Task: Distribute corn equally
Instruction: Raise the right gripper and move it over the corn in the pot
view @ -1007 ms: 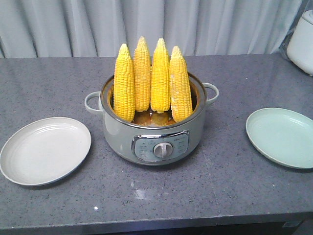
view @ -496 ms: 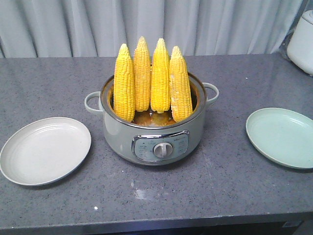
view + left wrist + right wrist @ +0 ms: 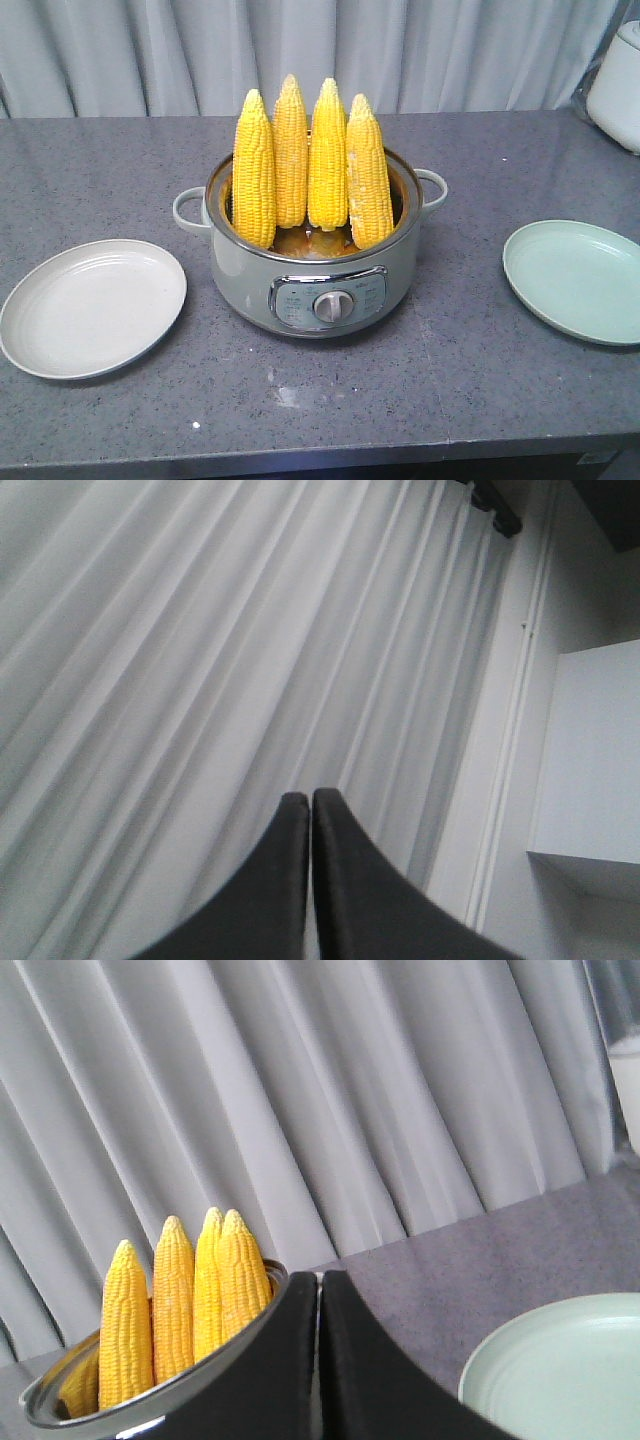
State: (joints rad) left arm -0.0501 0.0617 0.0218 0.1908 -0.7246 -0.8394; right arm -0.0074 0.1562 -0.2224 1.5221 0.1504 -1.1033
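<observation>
Centrally, four cobs of corn (image 3: 310,160) stand upright, tips up, in a grey-green pot (image 3: 315,290) on the table (image 3: 450,390), between a beige plate (image 3: 92,305) and a green plate (image 3: 578,280), both apart from it. Left fingers (image 3: 285,880) are pressed together, holding nothing, before a curtain (image 3: 200,680); right fingers (image 3: 290,1360) likewise, near the pot and green plate.

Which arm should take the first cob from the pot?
Probably right. The right gripper, shut, faces the corn and the green plate; the left gripper, shut, faces only curtain.
</observation>
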